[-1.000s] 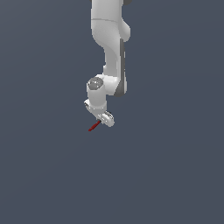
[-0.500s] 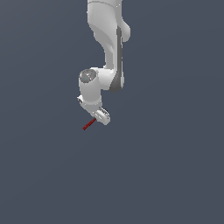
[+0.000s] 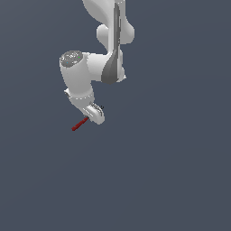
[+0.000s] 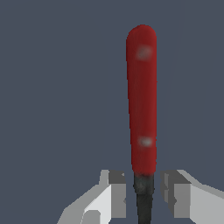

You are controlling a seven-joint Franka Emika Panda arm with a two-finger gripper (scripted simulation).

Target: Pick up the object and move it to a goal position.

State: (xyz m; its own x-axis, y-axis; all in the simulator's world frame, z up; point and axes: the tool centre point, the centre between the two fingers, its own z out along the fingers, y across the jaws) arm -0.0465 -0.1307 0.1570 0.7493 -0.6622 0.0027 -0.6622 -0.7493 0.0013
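**Inspector:** Report what has changed since a second ago.

**Operator:** In my exterior view the wrist has swung toward that view's left. The rod has travelled with it, and its tilt looks much the same as before.

**Inspector:** Condition now, largest item first.

**Operator:** The white arm [image 3: 97,67] comes down from the top of the exterior view against a plain dark grey backdrop. I see no worktop surface I can make out. At its lower end the gripper [image 3: 94,115] points downward and toward the exterior view's right.

**Inspector:** Gripper state?

**Operator:** Pinching the rod [image 4: 141,103]. In the wrist view the two fingers [image 4: 116,192] sit close on either side of the black end section. I cannot confirm contact on both sides at this resolution.

**Inspector:** Location of the object?

**Operator:** Held aloft in the gripper. The dark red length projects away from the fingers, slanting down toward the exterior view's left [image 3: 80,124], clear of everything else.
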